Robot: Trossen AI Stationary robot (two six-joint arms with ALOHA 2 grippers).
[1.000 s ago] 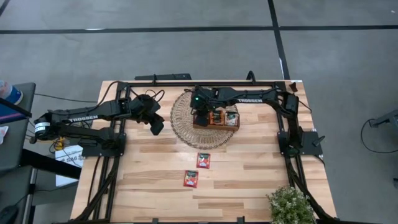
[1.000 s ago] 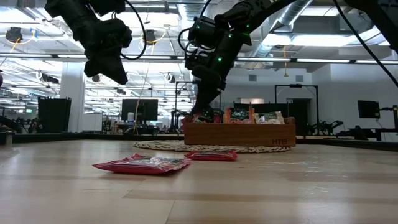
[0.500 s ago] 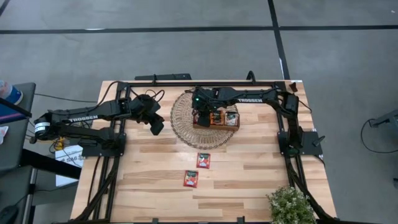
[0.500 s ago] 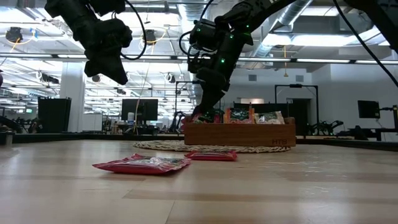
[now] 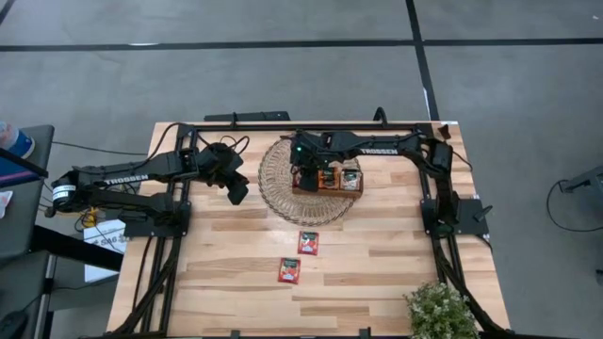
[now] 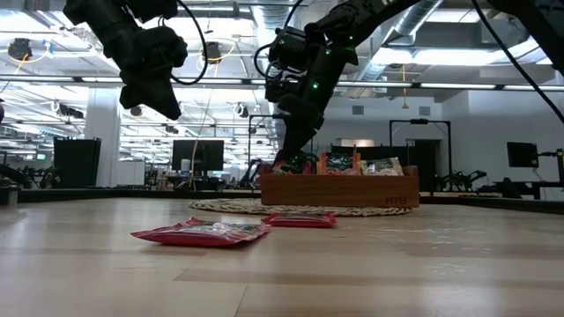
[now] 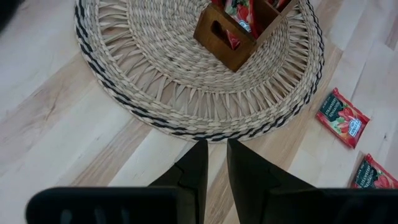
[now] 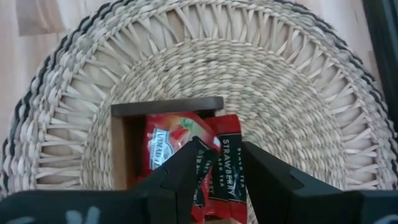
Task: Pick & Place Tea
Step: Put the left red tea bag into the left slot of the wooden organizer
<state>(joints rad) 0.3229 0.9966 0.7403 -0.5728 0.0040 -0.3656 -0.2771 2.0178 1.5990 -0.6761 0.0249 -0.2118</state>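
A brown wooden tray (image 5: 330, 182) stands on a round woven mat (image 5: 276, 193) at the table's far middle and holds several tea sachets. My right gripper (image 8: 222, 148) points down into the tray's left compartment (image 8: 127, 146), open. A red strawberry sachet (image 8: 225, 163) shows between its fingers, next to another red sachet (image 8: 165, 146). Two red sachets (image 5: 308, 243) (image 5: 288, 271) lie flat on the bare table nearer the front. My left gripper (image 7: 215, 142) hangs in the air left of the mat, slightly open, with nothing between its fingers. My right gripper comes from above, slanting down into the left compartment, with one finger (image 8: 189, 163) on each side of the strawberry sachet's top (image 8: 227, 134). The sachet stands in the compartment. Whether the fingers touch it I cannot tell.
A potted plant (image 5: 440, 311) stands at the near right corner. The arms' black frame (image 5: 283, 127) runs along the far edge and both sides. Bare wood lies around the two loose sachets.
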